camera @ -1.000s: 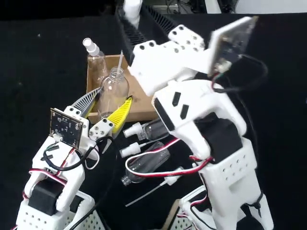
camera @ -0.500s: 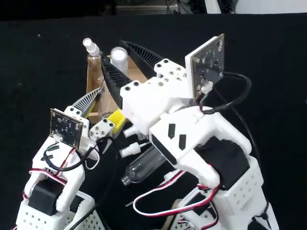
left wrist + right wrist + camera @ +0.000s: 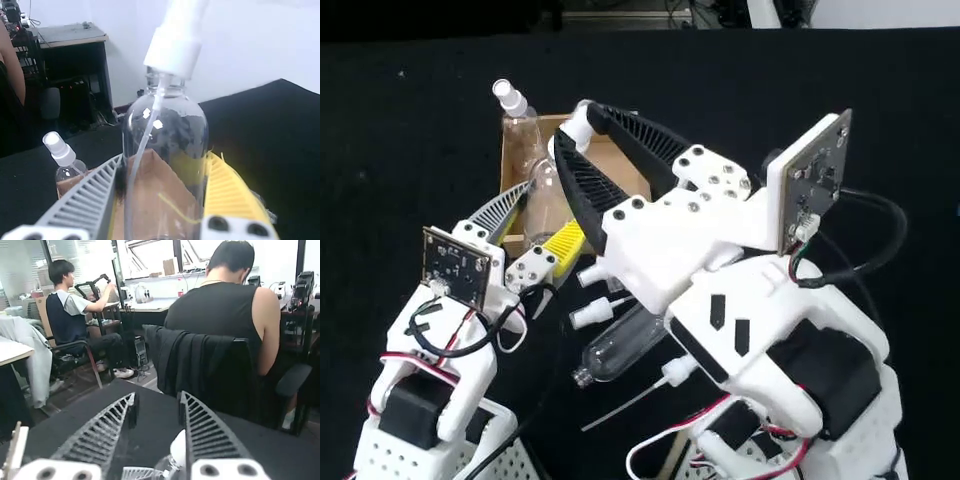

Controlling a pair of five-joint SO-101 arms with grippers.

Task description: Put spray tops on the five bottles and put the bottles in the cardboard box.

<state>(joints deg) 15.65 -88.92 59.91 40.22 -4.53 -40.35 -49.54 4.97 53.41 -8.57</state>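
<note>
Step in hand: fitting a spray top (image 3: 172, 42) to the bottle (image 3: 170, 130) that the left hand (image 3: 555, 205) holds upright over the cardboard box (image 3: 615, 165).
Left hand: its grey and yellow fingers are closed on the bottle's body, one on each side, with the neck standing free above them.
Right hand: the right hand (image 3: 575, 125) reaches in from the right and the front, above the bottle, its black fingers part open with nothing between them.
Fit of the top: in the left wrist view the dip tube runs down inside the bottle and the collar sits at the neck. Whether it is threaded home I cannot tell.
Next move, as judged: the right hand needs to turn or press the top while the left hand grips firmly. The collar should stay square to the neck, since a tilt could cross the thread or push the bottle askew.
Box contents: one capped bottle (image 3: 520, 135) stands upright in the far corner.
Work outstanding: an open bottle (image 3: 620, 345) lies on the black desk (image 3: 420, 150) with a loose spray top (image 3: 675, 372) and its tube just beside it. Two white spray heads (image 3: 592, 312) poke out from under the right arm, and what they are attached to is hidden.
Progress, as judged: early, with one bottle boxed and the second being capped.
</note>
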